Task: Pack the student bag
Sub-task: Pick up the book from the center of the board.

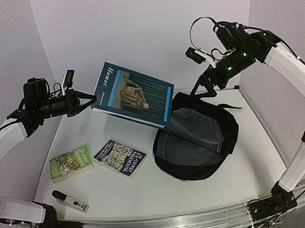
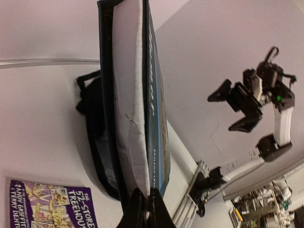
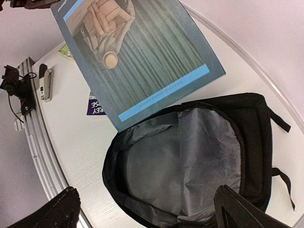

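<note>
Just beneath right end effector (image 1: 204,89) lies student bag (image 1: 196,137).

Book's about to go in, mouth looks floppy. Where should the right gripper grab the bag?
Probably pinch the student bag at its far-right black rim, coming down from above with the open right gripper: the mouth faces up, that edge lies clear of the blue book.

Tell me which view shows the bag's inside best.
Right wrist: the bag lies open below it, grey lining in the lower middle of the frame. Top external shows it smaller; in left wrist the book mostly hides it.
</note>
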Motion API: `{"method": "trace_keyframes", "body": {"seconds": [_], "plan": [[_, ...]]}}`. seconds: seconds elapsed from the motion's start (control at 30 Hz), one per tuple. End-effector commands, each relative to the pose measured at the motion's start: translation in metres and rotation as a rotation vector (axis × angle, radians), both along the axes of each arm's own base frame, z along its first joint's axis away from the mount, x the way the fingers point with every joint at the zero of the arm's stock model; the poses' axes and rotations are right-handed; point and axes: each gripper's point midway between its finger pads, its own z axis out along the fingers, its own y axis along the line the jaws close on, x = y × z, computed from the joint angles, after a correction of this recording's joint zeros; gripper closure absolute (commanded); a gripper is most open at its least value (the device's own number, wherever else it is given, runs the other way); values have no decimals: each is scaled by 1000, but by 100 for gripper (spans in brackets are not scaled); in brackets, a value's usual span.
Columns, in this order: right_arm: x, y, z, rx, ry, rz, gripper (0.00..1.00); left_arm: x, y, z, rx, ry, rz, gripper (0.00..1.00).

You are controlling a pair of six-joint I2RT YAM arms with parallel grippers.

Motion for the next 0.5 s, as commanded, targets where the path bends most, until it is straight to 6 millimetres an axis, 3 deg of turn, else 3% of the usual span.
{"method": "trace_keyframes", "body": {"seconds": [0.0,0.2,0.47], "plan": [[-33,2,-17,8,177,88,2,-54,-26,5,-7,-54,-249,100],[-47,4,-31,1,278,133,2,-98,-57,5,21,-87,-432,100],[-77,22,-39,133,511,209,2,-128,-63,15,-10,-124,-572,100]]}}
